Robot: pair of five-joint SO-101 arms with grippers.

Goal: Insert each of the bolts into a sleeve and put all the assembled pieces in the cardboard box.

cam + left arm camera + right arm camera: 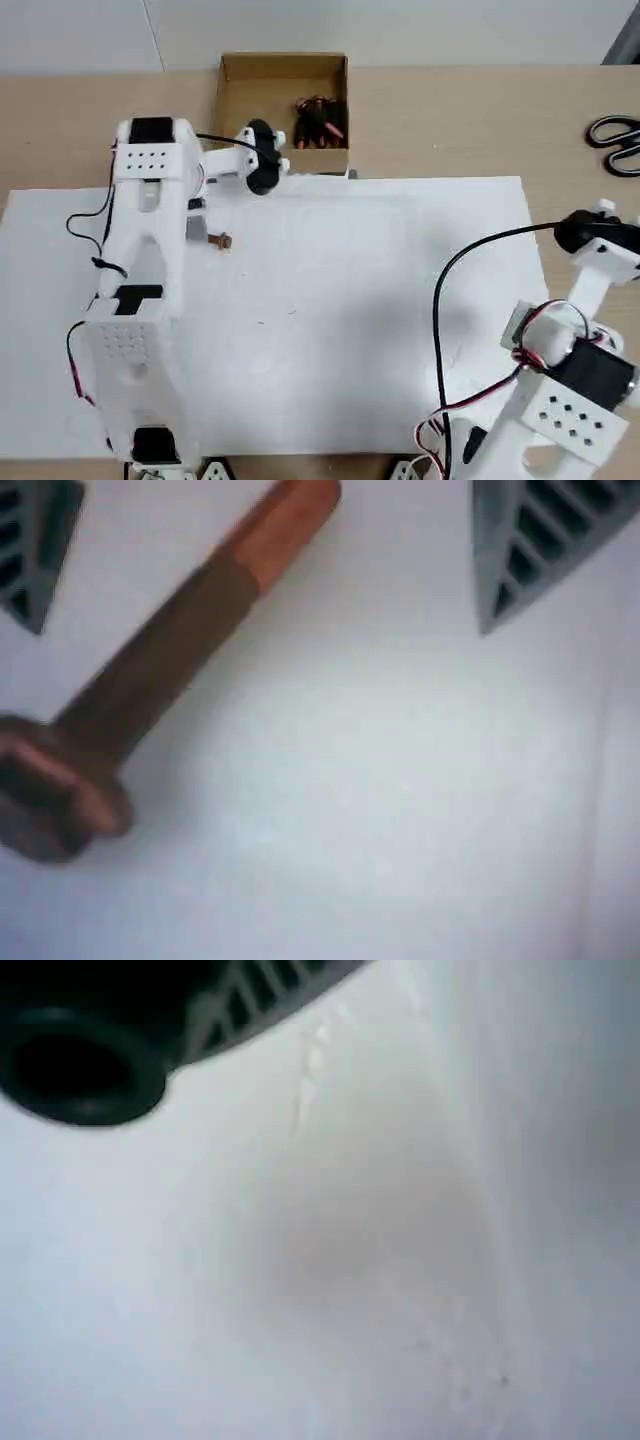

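The left tool point(262, 620) is held released just above the white sheet point(350, 330), with its two ribbed fingertips point(535, 550) spread well apart. A bolt point(150, 690) is seen lying flat on the sheet between them, touched by neither. Its hexagonal head is turned toward the camera and its orange tip points away.

In the high view this bolt is found at about 11 o'clock on the sheet, just beside the left arm point(150, 250). The arm is stretched from the 7 o'clock corner toward 11 o'clock.

The right tool point(190, 1040) is clenched on a black sleeve point(85, 1075). The sleeve is pressed against a ribbed finger point(250, 1000), with its open end facing the camera, and it is carried clear of the sheet. The right arm point(575, 400) is placed at about 4 o'clock, at the sheet's edge.

The cardboard box point(240, 100) is set on the wooden surface point(450, 110) at about 12 o'clock, touching the far edge of the sheet. A few assembled pieces point(318, 122) are gathered inside it, against its 3 o'clock wall.

A pair of scissors point(615, 145) is left on the surface at about 2 o'clock, well apart from the box.
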